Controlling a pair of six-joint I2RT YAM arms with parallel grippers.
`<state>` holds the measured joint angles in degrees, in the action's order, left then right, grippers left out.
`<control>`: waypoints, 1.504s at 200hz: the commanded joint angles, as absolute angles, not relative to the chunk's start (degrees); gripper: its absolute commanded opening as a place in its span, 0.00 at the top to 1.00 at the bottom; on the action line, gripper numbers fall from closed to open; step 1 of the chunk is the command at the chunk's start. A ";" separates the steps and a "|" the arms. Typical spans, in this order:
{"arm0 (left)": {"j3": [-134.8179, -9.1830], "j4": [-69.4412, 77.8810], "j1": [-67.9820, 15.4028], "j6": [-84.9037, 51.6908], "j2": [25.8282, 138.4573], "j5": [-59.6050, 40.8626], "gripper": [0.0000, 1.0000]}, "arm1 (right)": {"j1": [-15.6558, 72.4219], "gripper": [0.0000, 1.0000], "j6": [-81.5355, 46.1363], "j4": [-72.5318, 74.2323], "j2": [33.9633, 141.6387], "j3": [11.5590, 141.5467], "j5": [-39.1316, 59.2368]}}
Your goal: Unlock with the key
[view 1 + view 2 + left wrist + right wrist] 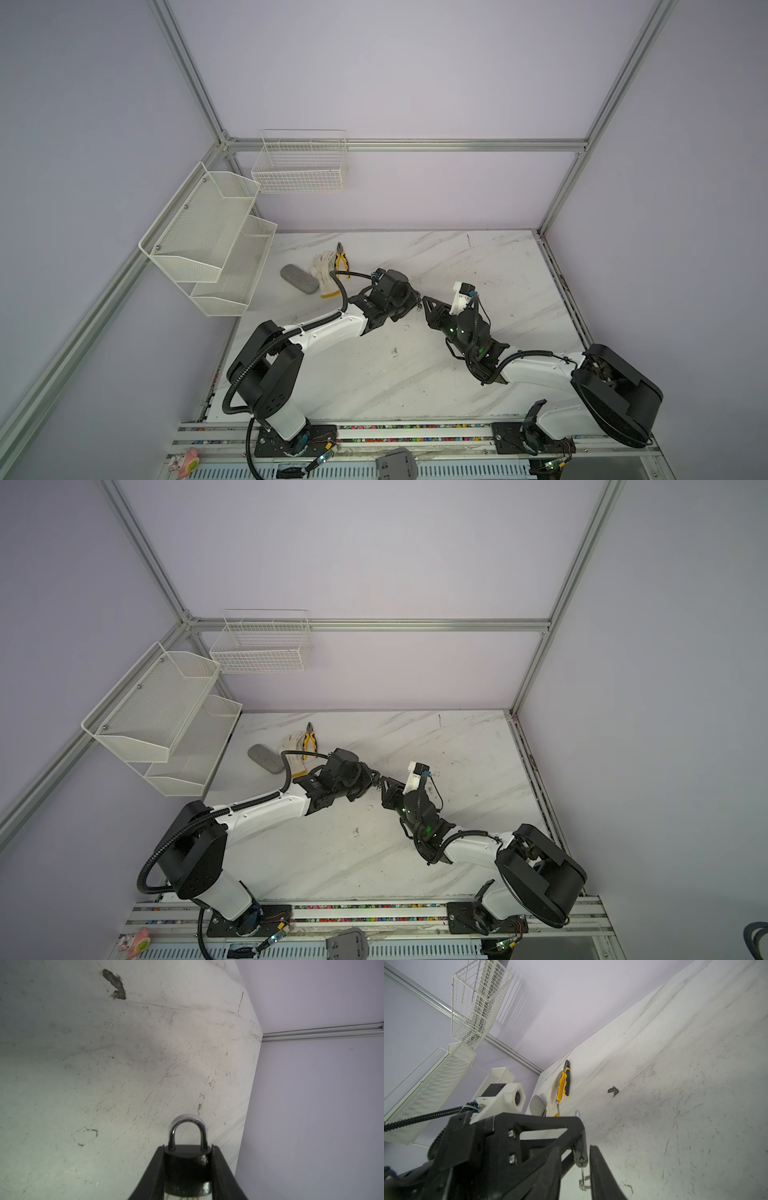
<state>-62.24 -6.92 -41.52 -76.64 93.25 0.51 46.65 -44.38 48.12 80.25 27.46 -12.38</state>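
The left gripper (187,1147) held the black padlock (187,1163) by its body between its jaws, above the middle of the tabletop (675,1105), with the shackle pointing away from that arm. The key (581,1159) stood at the bottom end of the padlock, its long axis in line with the lock body. The right gripper (573,1149) was the nearer one, and its jaws stood part open just short of the key head, and they did not press it yet
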 commanded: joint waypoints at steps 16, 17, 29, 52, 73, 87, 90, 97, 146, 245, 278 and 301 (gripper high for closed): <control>-65.39 -5.51 -42.17 -74.62 92.83 1.22 1.00 | 47.00 0.74 -44.06 48.31 81.84 27.05 -11.07; -65.39 -5.57 -42.18 -74.67 92.82 1.22 1.00 | 47.01 0.74 -44.05 48.28 81.87 27.02 -11.16; -65.41 -5.56 -42.19 -74.67 92.73 1.32 1.00 | 47.02 0.73 -44.00 48.27 82.75 26.98 -11.29; -65.65 -5.62 -42.18 -74.68 92.62 1.31 1.00 | 46.98 0.74 -43.94 49.37 84.33 26.87 -10.56; -65.70 -5.69 -42.18 -74.59 92.64 1.41 1.00 | 47.02 0.80 -44.35 50.39 85.00 26.34 -10.33; -65.69 -5.69 -42.27 -74.71 92.74 1.34 1.00 | 46.99 0.84 -44.36 50.28 84.91 26.30 -10.41; -65.77 -5.71 -42.29 -74.71 92.81 1.32 1.00 | 47.02 0.85 -44.33 50.20 84.90 26.26 -10.41; -65.74 -5.71 -42.27 -74.65 92.81 1.32 1.00 | 47.01 0.86 -44.30 50.19 84.75 26.24 -10.37; -66.01 -5.79 -42.45 -74.60 93.16 1.48 1.00 | 46.97 0.84 -44.32 49.22 84.88 26.37 -9.89; -66.37 -5.80 -42.73 -74.49 93.78 1.63 1.00 | 47.63 0.92 -42.91 45.19 83.50 26.49 -10.02; -66.71 -5.66 -42.82 -74.74 94.32 1.49 1.00 | 48.32 1.00 -43.29 45.53 83.42 26.41 -11.04; -66.97 -5.58 -43.35 -75.30 94.23 1.41 1.00 | 49.07 1.00 -44.84 47.43 82.65 26.28 -13.01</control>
<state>-62.41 -8.23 -42.59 -75.81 94.65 0.73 48.21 -43.46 47.03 84.25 26.76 -10.48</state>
